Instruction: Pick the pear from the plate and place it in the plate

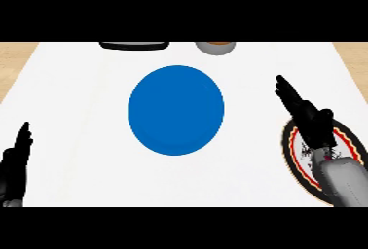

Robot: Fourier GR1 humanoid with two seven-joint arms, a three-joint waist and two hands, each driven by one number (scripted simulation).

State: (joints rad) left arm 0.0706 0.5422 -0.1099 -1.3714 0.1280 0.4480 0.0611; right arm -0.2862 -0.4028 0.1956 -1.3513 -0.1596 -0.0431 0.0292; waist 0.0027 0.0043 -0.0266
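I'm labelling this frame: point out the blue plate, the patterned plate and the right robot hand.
blue plate (176, 110), head view, bare centre.
patterned plate (297, 154), head view, left rim.
right robot hand (310, 116), head view, back of the hand above the patterned plate.

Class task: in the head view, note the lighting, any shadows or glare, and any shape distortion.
Head view: even, flat light on the white counter; no cast shadows or glare visible; the blue plate looks taller than wide; the right hand hides part of the patterned plate.
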